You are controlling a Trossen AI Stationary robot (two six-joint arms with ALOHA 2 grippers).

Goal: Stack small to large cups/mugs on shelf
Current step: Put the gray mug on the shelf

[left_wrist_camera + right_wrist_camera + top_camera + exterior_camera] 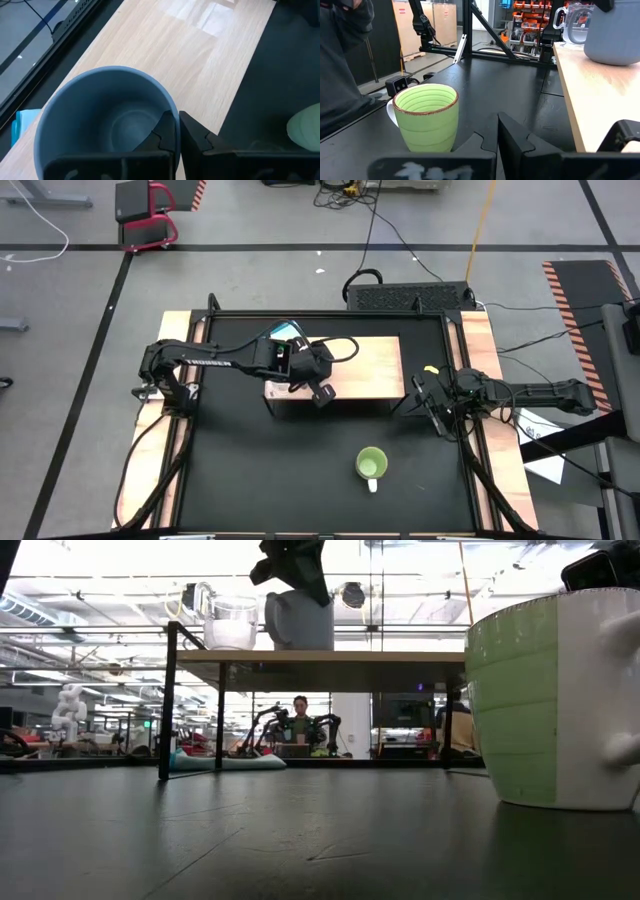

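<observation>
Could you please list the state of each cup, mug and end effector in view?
Clear glass cup: upright on the shelf.
Grey-blue mug: upright on shelf, left end effector shut on its rim.
Green mug: upright on the black table, untouched.
Right end effector: shut, empty, beside shelf.

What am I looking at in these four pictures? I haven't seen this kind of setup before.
It is a robot with two dark arms at a black table, filmed by four cameras at once: one overhead, one at table-top level, and one on each wrist.

A light wooden shelf stands on the table. On its top are a clear glass cup and a grey-blue mug. The left gripper is over the shelf, shut on the rim of that grey-blue mug, as its wrist camera shows close up.

A green mug with a white handle stands on the table, off the shelf; it looms large in the level view. The right gripper waits shut beside the shelf's right end, holding nothing.
</observation>
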